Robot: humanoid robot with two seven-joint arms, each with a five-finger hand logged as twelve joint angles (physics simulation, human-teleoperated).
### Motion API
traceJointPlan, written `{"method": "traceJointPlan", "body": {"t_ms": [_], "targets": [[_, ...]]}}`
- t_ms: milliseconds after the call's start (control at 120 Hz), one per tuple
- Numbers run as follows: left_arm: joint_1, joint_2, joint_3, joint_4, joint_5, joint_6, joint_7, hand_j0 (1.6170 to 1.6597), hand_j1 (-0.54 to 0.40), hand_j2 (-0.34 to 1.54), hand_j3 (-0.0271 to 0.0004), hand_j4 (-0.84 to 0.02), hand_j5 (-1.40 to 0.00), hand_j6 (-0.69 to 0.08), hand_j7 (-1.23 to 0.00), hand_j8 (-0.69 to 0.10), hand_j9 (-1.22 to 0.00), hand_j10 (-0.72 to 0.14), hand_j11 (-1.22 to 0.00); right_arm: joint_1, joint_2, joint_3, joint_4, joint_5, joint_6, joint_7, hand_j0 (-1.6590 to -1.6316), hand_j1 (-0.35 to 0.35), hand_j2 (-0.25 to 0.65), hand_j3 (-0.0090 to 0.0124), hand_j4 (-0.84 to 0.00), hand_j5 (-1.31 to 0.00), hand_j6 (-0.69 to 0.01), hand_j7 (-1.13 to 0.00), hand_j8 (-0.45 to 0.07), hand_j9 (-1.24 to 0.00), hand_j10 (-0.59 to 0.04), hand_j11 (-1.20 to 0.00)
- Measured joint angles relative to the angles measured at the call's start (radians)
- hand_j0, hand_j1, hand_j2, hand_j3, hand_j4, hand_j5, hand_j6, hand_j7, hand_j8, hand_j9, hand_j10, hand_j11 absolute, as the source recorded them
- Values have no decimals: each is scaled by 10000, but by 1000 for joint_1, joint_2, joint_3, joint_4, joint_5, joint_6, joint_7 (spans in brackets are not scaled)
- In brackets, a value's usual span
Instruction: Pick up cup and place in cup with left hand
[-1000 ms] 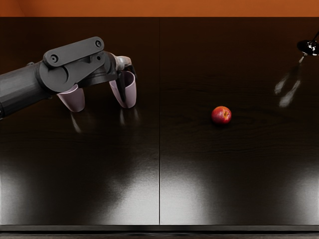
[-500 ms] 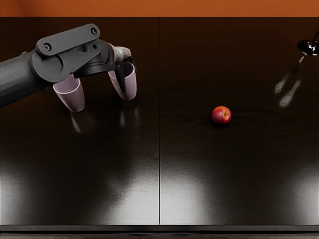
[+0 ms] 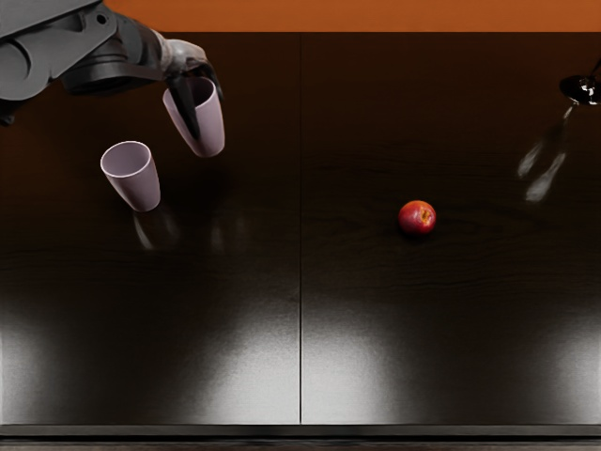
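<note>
Table [image 3: 451, 282] dark, glossy; whitish glare pooled along near side, broken by dim bands; far half much dimmer; orange backdrop [image 3: 376, 14] evenly lit; faint, soft-edged reflections below standing cup [image 3: 131, 183]; small highlight on red fruit [image 3: 413, 218], dark shadow beneath; outlines crisp from here.

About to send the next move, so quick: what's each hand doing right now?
Left hand: closed on the rim of a cup.
Right hand: not in view, so its state can't be told.

The left hand [image 3: 206, 111] holds a pink cup [image 3: 211, 136] above the table [image 3: 282, 282], near a second cup [image 3: 138, 186].
</note>
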Motion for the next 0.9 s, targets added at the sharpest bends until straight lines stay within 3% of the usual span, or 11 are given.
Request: {"method": "traceJointPlan", "body": {"t_ms": [333,775,900], "targets": [[-37,131,0,-61,-30,-63,0,16529,-2161,2091,1,-3793,-7931,-1632,-7822,-1177,-7773,-2832,-7358,1,0,0,4,0,4,0,-16581,-3491,1,0,-5,-1,-8,0,-6,-1,-4,0],[-50,302,1,-161,-29,-111,1,16521,-1697,2389,1,-4240,-8432,-1716,-8393,-1258,-8109,-3121,-7612,1,0,0,6,0,8,0,-16581,-3491,1,0,-4,-1,-7,0,-6,-1,-4,0],[-49,316,0,-179,-35,-114,1,16513,-1973,2244,1,-4330,-8601,-1750,-8525,-1189,-8201,-3054,-7781,1,0,0,7,0,9,0,-16581,-3491,0,0,-5,-1,-8,0,-6,-1,-5,0]]}}
